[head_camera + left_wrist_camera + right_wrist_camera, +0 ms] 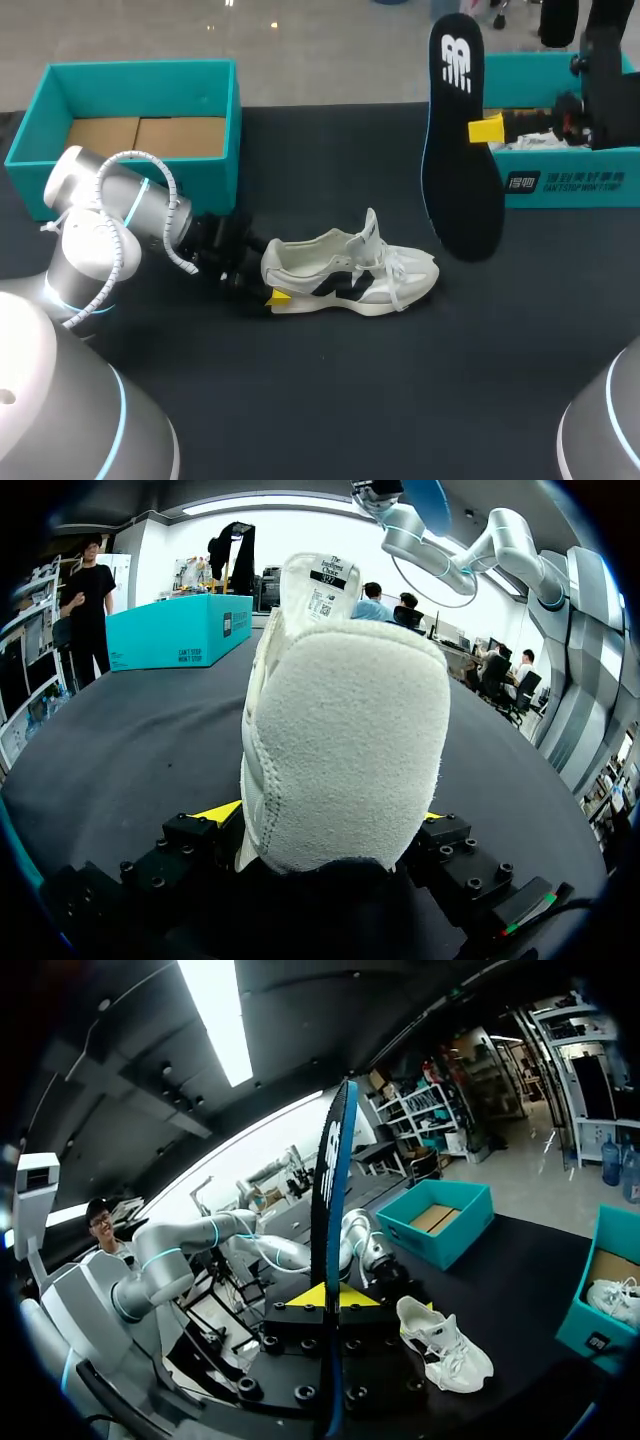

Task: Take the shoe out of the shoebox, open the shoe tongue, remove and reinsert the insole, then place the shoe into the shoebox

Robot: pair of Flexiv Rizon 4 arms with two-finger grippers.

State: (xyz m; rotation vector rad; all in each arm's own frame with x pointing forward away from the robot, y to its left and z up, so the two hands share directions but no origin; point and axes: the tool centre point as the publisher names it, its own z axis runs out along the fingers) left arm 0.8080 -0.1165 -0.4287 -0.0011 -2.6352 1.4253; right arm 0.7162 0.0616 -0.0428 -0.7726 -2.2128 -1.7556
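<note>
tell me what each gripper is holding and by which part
Left gripper: the white sneaker, by its heel. Right gripper: the insole, at its side edge near mid-length.

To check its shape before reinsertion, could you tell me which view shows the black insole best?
The head view: the black foam insole faces it flat. The right wrist view sees it edge-on; the left wrist view shows hardly any of it.

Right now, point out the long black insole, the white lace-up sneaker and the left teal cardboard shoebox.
long black insole (460,190): head view, middle of its face.
white lace-up sneaker (410,272): head view, forefoot.
left teal cardboard shoebox (140,90): head view, far wall.
</note>
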